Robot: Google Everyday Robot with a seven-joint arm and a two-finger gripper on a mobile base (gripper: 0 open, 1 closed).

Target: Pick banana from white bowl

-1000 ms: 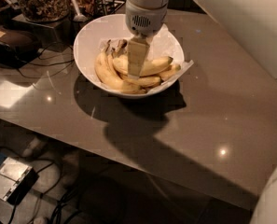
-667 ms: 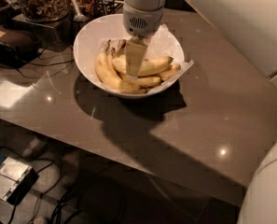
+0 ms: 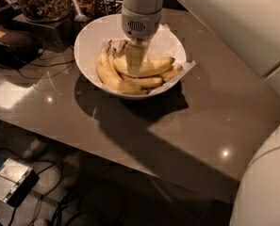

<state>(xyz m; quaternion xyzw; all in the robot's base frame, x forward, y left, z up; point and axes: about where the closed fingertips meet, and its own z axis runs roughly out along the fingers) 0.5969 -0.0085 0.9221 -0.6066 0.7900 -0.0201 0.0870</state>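
Note:
The white bowl (image 3: 90,36), lined with crinkled white paper, stands on the grey-brown table. Several yellow bananas lie in it. The banana (image 3: 154,66) lies on top of the pile, running left to right with its dark tip toward the right. Another long banana (image 3: 106,75) curves along the bowl's left wall, and shorter ones lie below. My gripper (image 3: 135,62) hangs straight down from the white arm into the bowl. Its tip is at the left half of the top banana and hides that part.
The table (image 3: 210,112) runs to a front edge at the lower right. Jars and a container of dark food (image 3: 40,1) stand behind the bowl at the back left. A dark device with cables (image 3: 12,44) lies to the left. My white arm body (image 3: 267,182) fills the right side.
The gripper has shifted slightly left and a little lower in the bowl. The bananas lie as before.

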